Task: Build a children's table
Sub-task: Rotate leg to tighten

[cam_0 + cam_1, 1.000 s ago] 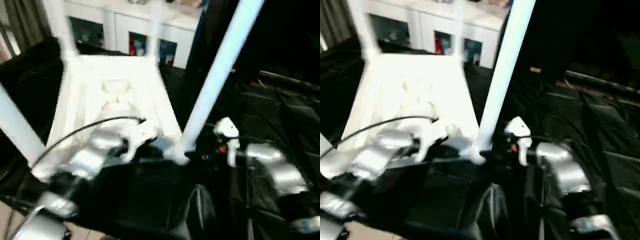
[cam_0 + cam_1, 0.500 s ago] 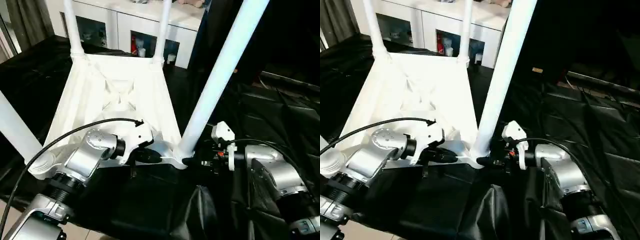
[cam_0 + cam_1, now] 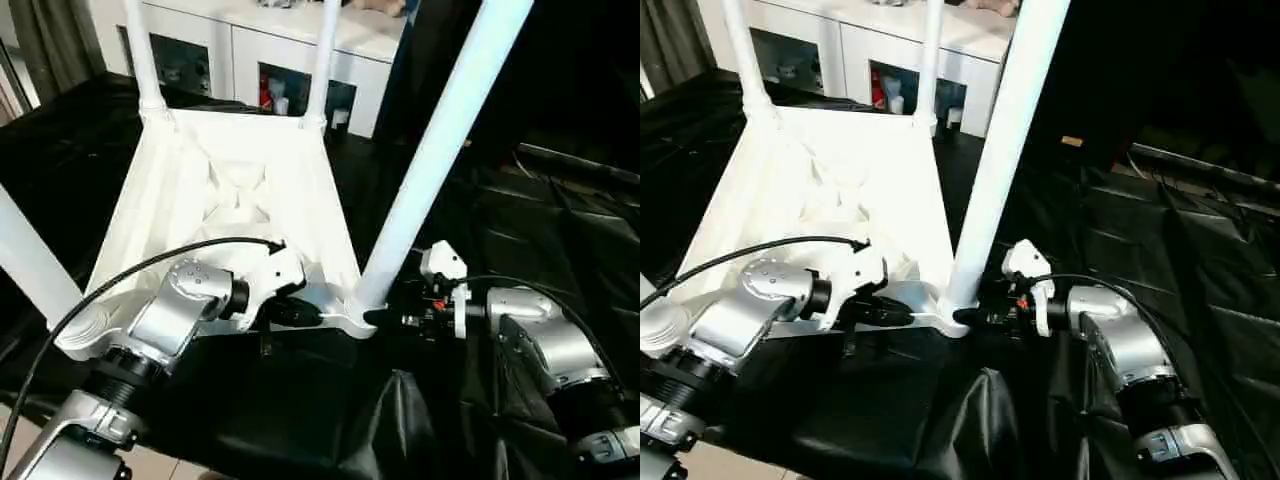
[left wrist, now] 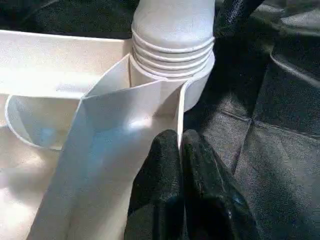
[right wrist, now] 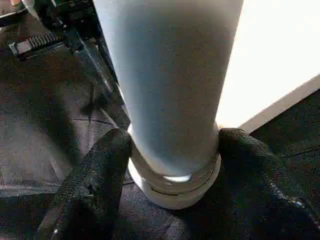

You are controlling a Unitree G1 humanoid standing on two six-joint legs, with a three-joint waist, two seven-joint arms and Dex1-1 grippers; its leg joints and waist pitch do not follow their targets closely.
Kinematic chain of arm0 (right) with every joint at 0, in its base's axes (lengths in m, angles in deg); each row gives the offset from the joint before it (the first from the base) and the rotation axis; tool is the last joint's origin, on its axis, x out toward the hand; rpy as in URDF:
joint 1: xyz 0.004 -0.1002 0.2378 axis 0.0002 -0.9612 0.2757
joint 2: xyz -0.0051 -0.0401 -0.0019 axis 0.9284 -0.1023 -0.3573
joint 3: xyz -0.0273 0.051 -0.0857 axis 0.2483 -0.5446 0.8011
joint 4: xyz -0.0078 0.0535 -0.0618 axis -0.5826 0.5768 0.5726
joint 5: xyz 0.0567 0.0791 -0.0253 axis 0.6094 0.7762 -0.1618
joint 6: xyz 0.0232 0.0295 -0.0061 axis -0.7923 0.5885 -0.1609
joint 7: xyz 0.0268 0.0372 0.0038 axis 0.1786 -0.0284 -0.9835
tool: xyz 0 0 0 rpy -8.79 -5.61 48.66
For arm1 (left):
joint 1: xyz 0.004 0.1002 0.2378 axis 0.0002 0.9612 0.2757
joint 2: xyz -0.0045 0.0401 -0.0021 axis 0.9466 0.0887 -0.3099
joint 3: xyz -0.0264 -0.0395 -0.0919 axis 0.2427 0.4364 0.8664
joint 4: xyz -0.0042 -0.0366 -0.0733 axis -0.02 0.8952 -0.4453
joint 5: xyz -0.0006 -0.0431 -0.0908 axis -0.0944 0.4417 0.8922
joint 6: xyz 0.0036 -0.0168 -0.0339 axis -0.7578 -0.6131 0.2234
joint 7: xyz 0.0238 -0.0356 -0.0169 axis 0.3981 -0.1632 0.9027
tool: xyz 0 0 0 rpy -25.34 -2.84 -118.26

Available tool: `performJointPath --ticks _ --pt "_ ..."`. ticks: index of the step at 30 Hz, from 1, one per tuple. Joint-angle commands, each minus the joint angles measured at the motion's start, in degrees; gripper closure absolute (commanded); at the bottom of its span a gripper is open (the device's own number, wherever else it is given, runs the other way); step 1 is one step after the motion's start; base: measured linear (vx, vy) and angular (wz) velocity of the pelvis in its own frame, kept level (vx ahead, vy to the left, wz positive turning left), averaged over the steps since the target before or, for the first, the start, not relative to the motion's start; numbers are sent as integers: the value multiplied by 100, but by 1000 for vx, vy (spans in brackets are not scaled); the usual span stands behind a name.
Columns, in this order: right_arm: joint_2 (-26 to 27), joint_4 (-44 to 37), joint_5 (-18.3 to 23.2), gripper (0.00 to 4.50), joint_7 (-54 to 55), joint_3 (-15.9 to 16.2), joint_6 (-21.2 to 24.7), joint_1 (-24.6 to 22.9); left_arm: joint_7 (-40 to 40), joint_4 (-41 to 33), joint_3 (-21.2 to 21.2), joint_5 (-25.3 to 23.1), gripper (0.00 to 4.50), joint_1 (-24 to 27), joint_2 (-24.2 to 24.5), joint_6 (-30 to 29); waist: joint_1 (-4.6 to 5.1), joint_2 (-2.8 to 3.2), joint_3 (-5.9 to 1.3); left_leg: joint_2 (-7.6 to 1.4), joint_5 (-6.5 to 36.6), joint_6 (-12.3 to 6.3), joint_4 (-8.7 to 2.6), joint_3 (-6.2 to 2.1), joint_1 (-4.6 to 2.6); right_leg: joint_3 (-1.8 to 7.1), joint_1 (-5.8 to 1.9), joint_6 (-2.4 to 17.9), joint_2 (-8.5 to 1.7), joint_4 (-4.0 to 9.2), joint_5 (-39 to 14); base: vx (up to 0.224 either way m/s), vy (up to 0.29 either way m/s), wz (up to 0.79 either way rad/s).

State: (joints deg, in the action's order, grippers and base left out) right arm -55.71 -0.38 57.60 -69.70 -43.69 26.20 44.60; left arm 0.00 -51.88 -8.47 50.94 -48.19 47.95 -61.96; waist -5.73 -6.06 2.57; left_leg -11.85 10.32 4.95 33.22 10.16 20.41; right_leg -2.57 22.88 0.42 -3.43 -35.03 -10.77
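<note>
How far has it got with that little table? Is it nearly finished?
Nearly, it seems. The table top lies upside down with four legs standing in its corner sockets. In hand: the right gripper clasps the near right leg at its base, while the left gripper pinches the top's rim beside that socket. Left: probably seating that leg firmly, then turning the table upright.

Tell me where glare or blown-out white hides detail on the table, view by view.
Left eye view: the table top's ribbed underside is bright yet its ribs still read. Right eye view: that underside is washed out, ribs faint. Right wrist view: the table top beside the near leg is pure white, featureless. Left wrist view: glare spots on the table top's white plastic, the leg's threaded rings crisp.
</note>
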Motion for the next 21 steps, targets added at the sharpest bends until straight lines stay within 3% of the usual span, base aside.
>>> performJointPath --ticks 1,5,6,7,8,10,11,12,13,15,17,19,21 --pt "335 279 -128 194 756 -89 37 -60 771 345 -35 -111 450 -84 -521 -158 4 7 -265 -162 1199 -70 -384 -18 -51 224 -207 945 -432 450 -1623 0 0 0" --pt "804 570 -90 194 1892 -503 261 -79 1794 897 159 -291 450 -405 -1041 -307 55 -10 -258 -133 1513 95 -398 -51 -56 209 -195 704 -448 530 -2423 0 0 0" --pt "965 582 -53 195 2217 -615 378 -98 2090 1089 195 -353 450 -524 -1192 -326 61 14 -258 -128 1603 115 -392 -59 -76 207 -172 625 -451 558 -2604 0 0 0" --pt "1087 577 -31 195 2458 -689 465 -112 2281 1226 213 -394 450 -611 -1295 -341 74 -6 -259 -121 1622 112 -392 -62 -71 200 -176 573 -447 577 -2696 0 0 0" --pt "1087 577 -31 204 2458 -689 465 -112 2281 1226 213 -394 450 -611 -1295 -341 84 -12 -275 -118 1594 111 -406 -93 -17 181 -223 444 -466 584 -2833 0 0 0" --pt "1258 566 -44 229 2805 -759 571 -112 2479 1379 226 -439 450 -715 -1415 -357 107 1 -273 -112 1588 91 -415 -103 8 168 -221 393 -450 595 -2852 0 0 0" --pt "1596 546 -128 229 3456 -843 731 -72 2773 1619 230 -524 450 -888 -1617 -360 125 42 -281 -106 1555 96 -405 -93 -21 190 -165 399 -446 617 -2738 0 0 0" --pt "1697 537 -172 229 3616 -837 753 -48 2863 1685 235 -551 450 -938 -1675 -359 117 70 -313 -109 1479 121 -399 -104 -30 195 -193 494 -445 556 -2409 0 0 0" --pt "1759 531 -200 229 3715 -834 766 -33 2919 1726 238 -568 450 -968 -1710 -357 143 62 -306 -114 1442 118 -412 -101 -2 199 -194 533 -427 551 -2251 0 0 0" --pt "1983 459 -303 229 3826 -685 702 52 2938 1841 201 -645 450 -1060 -1798 -286 134 68 -314 -122 1451 102 -399 -83 -35 203 -180 673 -419 530 -1916 0 0 0" --pt "2014 399 -366 229 3746 -585 611 64 2902 1881 187 -655 450 -1085 -1814 -251 120 98 -326 -139 1336 58 -401 -84 -28 210 -198 835 -429 479 -1511 0 0 0" --pt "1957 238 -393 215 3557 -487 456 25 2715 1853 116 -637 450 -1063 -1763 -246 59 101 -326 -143 1073 -10 -374 -43 -55 226 -204 1016 -415 428 -882 0 0 0" --pt "1777 113 -408 204 3397 -475 415 -14 2494 1741 58 -598 450 -1000 -1667 -280 28 91 -333 -140 861 -56 -374 -48 -27 216 -258 1077 -415 375 -553 28 1 3"
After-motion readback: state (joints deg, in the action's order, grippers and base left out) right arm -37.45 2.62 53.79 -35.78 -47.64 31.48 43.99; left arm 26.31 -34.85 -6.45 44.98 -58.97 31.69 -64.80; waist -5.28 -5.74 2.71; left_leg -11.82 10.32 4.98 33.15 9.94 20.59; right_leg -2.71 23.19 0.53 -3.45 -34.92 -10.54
